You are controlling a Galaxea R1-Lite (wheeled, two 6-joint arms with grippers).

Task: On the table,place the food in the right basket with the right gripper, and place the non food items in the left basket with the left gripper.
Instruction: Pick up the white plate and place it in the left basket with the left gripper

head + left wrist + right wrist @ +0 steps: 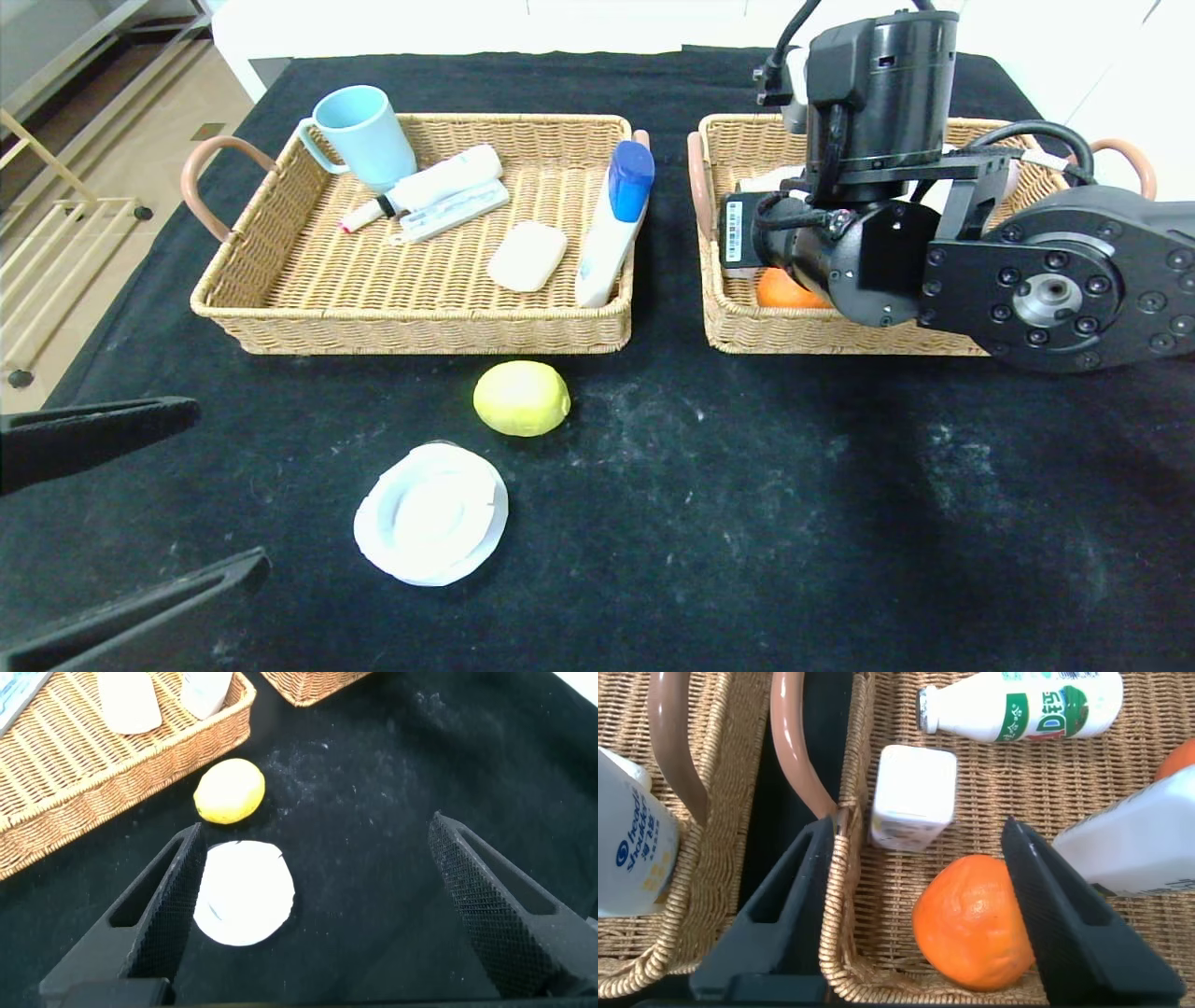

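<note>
R gripper [915, 905]: over near-left corner of R basket [747, 331]; fingers spread, nothing pinched. One finger hangs over the basket's left rim by its brown handle, the other inside over the weave.
Orange [971, 922]: on basket floor betw. the R fingers, free of both. In head view only a sliver shows under the R arm.
R basket, other contents (R wrist view): small white carton [913, 796] just beyond the orange; white milk bottle w/ green label [1018, 709] lying on its side farther in; white container [1134, 845] at edge of view beside the far finger.
L gripper [313, 905]: well above table [747, 513], robot's near-left; fingers wide apart, holding nothing.
Lemon [521, 398]: on table, just in front of L basket [411, 322], not in either basket.
White round lid-like item [431, 512]: flat on table, near the lemon on the robot's side; in L wrist view it lies close beside one L finger; no contact.
L basket contents: light-blue mug [364, 135] at far-left corner; white tube [425, 187] and flat white pack [453, 212] side by side; white soap bar [527, 255]; white bottle w/ blue cap [616, 219] leaning along the right wall.
</note>
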